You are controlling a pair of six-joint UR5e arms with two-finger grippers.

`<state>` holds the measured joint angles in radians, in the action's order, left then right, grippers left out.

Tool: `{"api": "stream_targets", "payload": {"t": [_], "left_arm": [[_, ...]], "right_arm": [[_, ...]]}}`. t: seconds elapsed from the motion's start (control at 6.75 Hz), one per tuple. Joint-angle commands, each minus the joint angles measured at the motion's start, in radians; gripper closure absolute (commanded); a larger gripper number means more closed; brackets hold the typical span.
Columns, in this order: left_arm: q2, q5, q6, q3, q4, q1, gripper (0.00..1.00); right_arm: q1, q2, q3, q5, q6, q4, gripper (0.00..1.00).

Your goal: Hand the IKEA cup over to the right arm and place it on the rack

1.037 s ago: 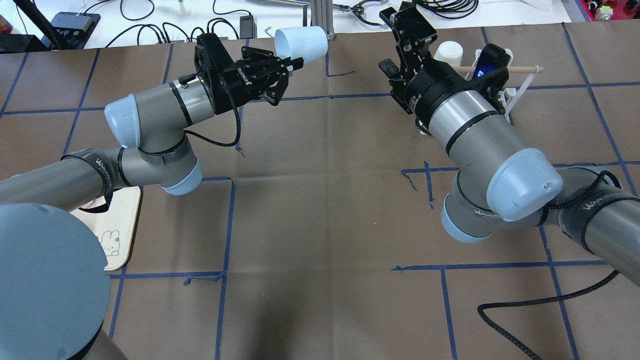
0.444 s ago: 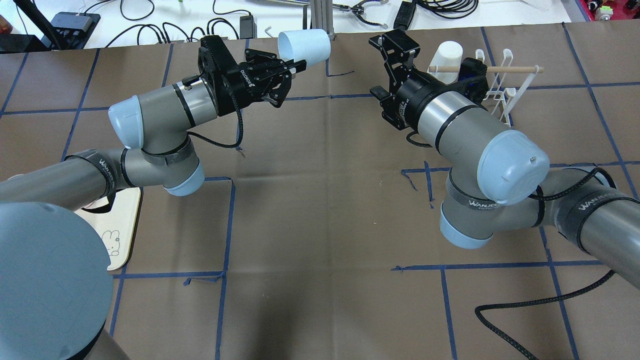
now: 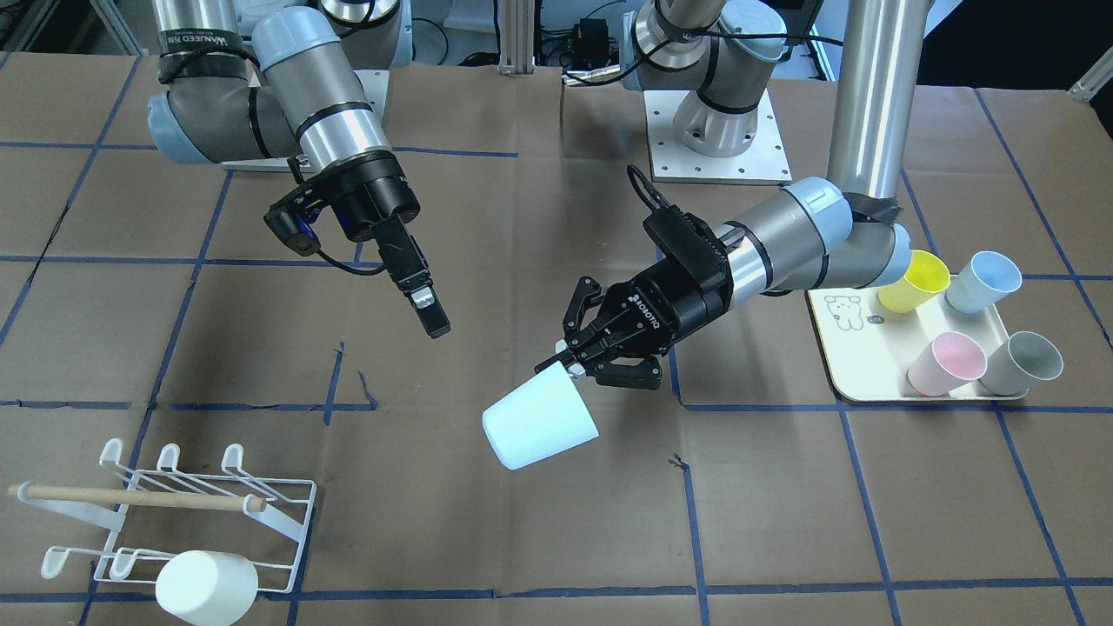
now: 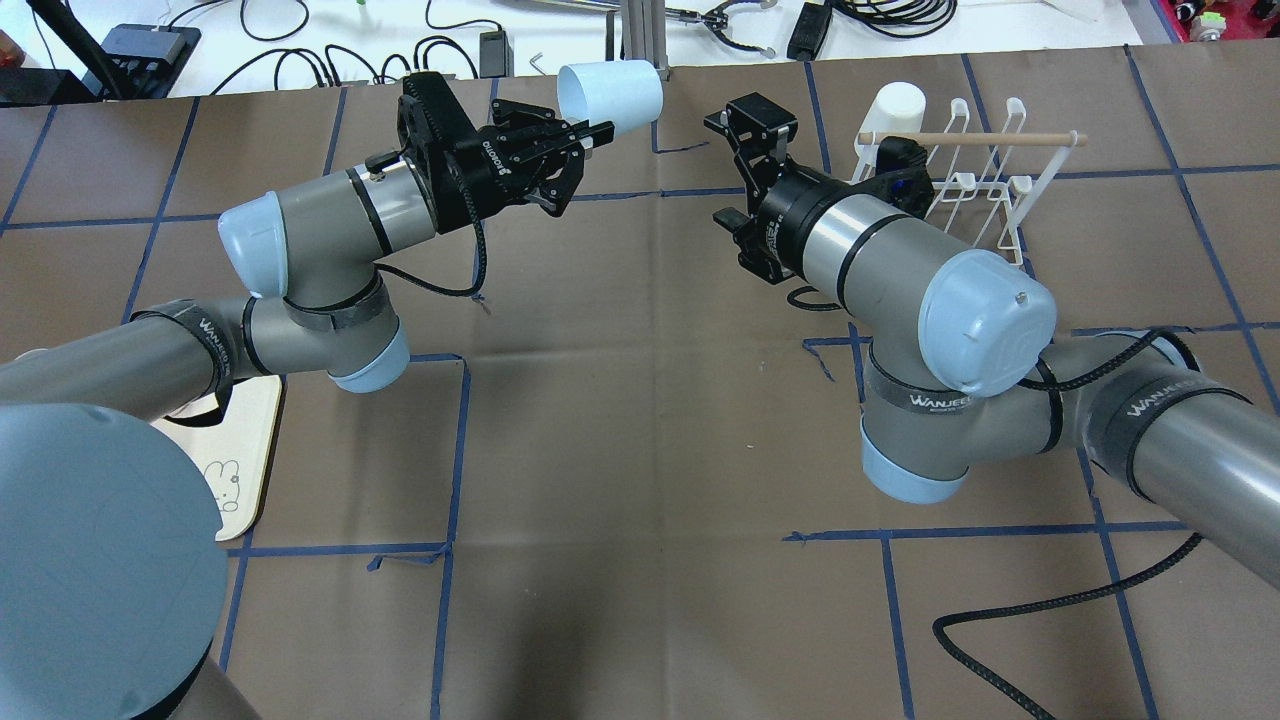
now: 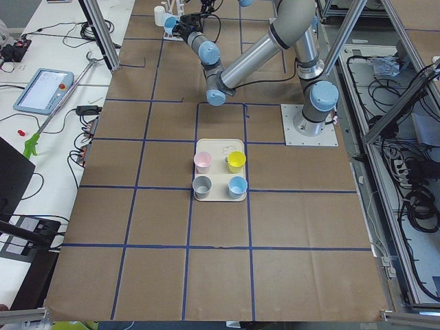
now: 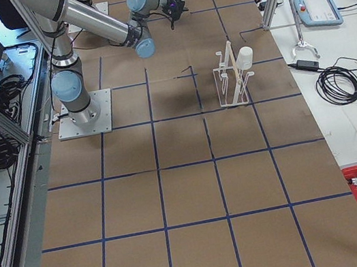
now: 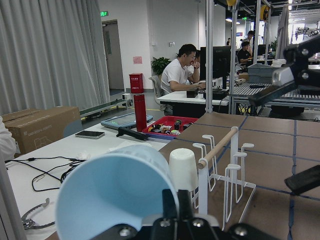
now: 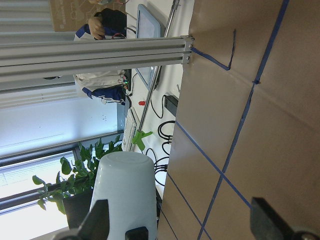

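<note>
A pale blue IKEA cup [image 3: 539, 426] hangs on its side above the table, with my left gripper [image 3: 576, 363] shut on its rim. From overhead the cup [image 4: 610, 92] is near the table's far edge, mouth turned left. My right gripper [image 3: 432, 317] stands open and empty a short way off, pointing toward the cup. In the right wrist view the cup [image 8: 125, 195] lies ahead between the spread fingers, toward the left one. The white wire rack [image 3: 174, 513] with its wooden dowel stands behind the right arm [image 4: 900, 260], apart from it.
A white cup [image 3: 206, 589] sits upturned on one rack prong. A cream tray [image 3: 861, 348] beside the left arm holds yellow [image 3: 913, 280], blue [image 3: 983, 283], pink [image 3: 946, 362] and grey [image 3: 1022, 363] cups. Cables lie beyond the table's far edge.
The right arm has swung left, away from the rack and toward the held cup. The left arm with the cup has barely shifted.
</note>
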<state>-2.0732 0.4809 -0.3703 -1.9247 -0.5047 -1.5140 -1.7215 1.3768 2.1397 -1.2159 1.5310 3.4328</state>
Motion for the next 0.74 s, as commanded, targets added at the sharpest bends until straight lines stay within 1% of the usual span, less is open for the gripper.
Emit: {"api": "stream_targets", "payload": {"t": [0.0,0.3,0.59], "left_arm": [[0.001,-0.001,0.001,0.000,0.000,-0.002,0.98],[0.001,-0.001,0.001,0.000,0.000,-0.005,0.97],[0.001,-0.001,0.001,0.000,0.000,-0.006,0.97]], "right_arm": [[-0.033,-0.054,-0.075,-0.001,0.000,-0.007,0.00],[-0.033,-0.068,-0.125,-0.001,0.015,-0.029,0.00],[-0.036,-0.140,-0.200,-0.002,0.059,-0.033,0.00]]}}
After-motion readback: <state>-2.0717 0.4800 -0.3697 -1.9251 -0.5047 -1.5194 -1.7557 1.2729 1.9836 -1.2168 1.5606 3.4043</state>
